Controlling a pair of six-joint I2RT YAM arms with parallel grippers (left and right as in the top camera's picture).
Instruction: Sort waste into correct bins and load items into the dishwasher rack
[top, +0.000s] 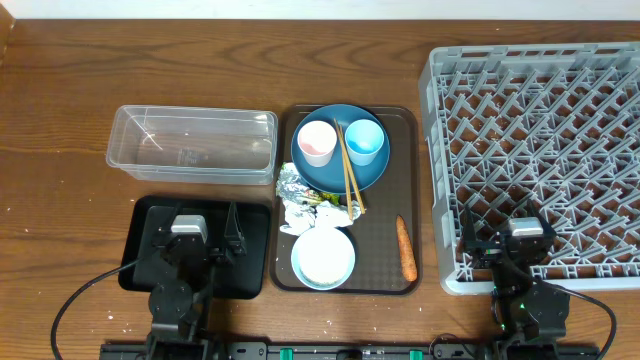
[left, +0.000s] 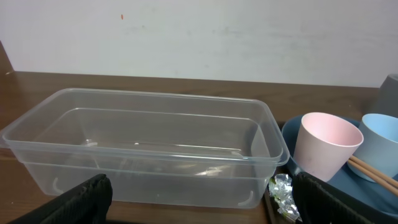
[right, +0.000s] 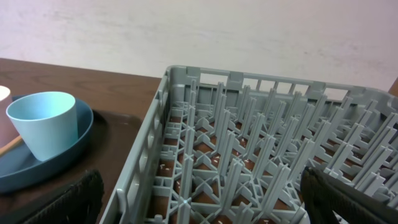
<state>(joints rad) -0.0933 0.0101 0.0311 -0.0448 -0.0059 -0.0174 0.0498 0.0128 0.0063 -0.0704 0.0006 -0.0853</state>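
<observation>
Right now your left tool (top: 192, 212) hangs wide open above the black tray (top: 258, 250), facing the clear tub (top: 192, 143). Your right tool (top: 525, 215) is wide open too, over the grey rack (top: 540, 100) at its near edge. The plate (top: 326, 176), pink cup (top: 317, 142), blue cup (top: 364, 141), chopsticks (top: 349, 172), foil (top: 294, 195), bowl (top: 322, 257) and carrot (top: 406, 248) sit on the brown tray (top: 385, 215).

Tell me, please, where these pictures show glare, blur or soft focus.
Overhead: evenly lit and sharp, only small glints on the clear tub. Left wrist: tub sharp, the left fingers dark and blurred at the bottom corners. Right wrist: dishwasher rack sharp, the right fingers likewise dark and soft.
</observation>
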